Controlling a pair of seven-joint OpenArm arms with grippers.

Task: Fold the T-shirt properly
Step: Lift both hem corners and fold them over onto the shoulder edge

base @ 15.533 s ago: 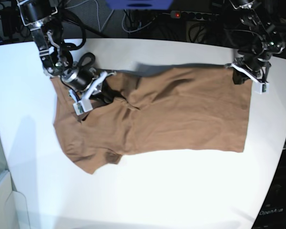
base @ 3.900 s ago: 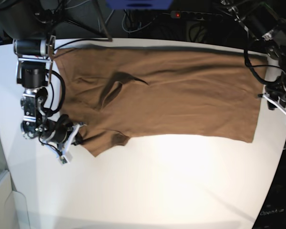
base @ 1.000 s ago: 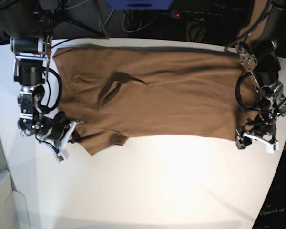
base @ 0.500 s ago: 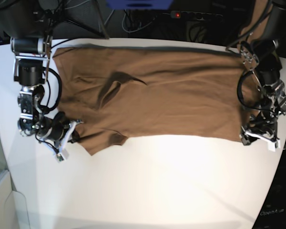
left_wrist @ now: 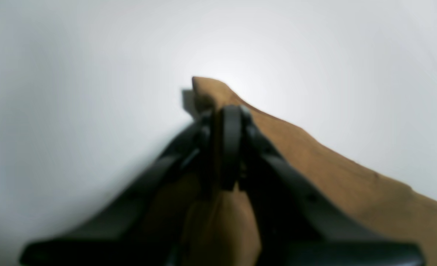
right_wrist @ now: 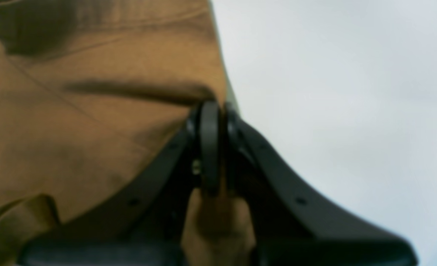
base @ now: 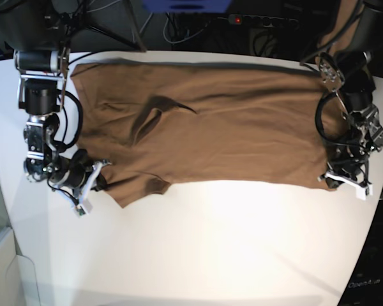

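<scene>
Lying flat on the smooth white table (base: pixel 198 248), the plain tan short-sleeved cotton T-shirt (base: pixel 230 134) is spread out wide, with its long side running across the table. It has no picture or words on it. The cloth looks soft and has a few small creases. One dark fold sits near the middle of the shirt's upper half, like a little bump with a shadow under it. A short sleeve pokes out at the lower edge on the base view's left side, and its tip is curled over a bit. The far edge of the shirt lies close to the back edge of the table. The black right gripper (base: pixel 96 185) is at that sleeve side, and in its wrist view its two black fingers (right_wrist: pixel 210 140) are pressed together with a bit of tan cloth pinched between them. The black left gripper (base: pixel 335 180) is at the other end of the shirt, at the lower corner. In its wrist view the fingers (left_wrist: pixel 231 144) are squeezed together too, and the tan corner of the shirt sticks up just past their tips. That corner is lifted a little off the white table. The two grippers are well apart, one at each end of the shirt. Both wrist pictures are blurry.
</scene>
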